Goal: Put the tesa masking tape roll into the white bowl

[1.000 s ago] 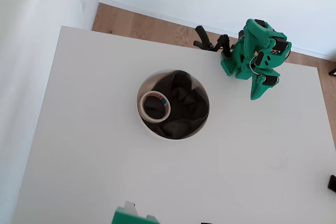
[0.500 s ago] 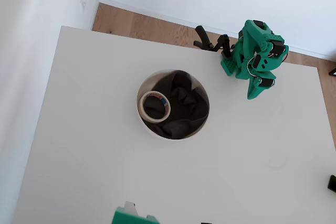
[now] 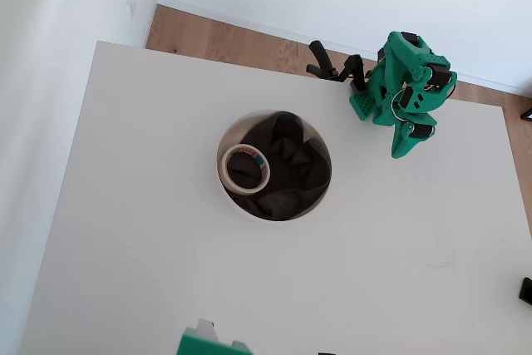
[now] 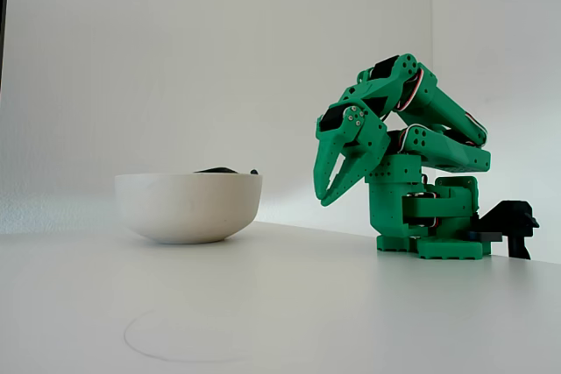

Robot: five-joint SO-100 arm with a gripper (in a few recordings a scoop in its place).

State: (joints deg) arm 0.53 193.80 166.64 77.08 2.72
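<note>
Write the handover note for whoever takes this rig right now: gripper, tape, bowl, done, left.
Gripper: empty, folded back over the arm's base, fingers pointing down above the table, well clear of the bowl. The fingers look nearly closed in the fixed view; they are shut.
Tesa masking tape roll: lying flat inside the white bowl, on the dark cloth, against the left wall in the overhead view.
Done: the tape is in the bowl and released.
Left: nothing apparent for the task; the arm seems parked.
</note>
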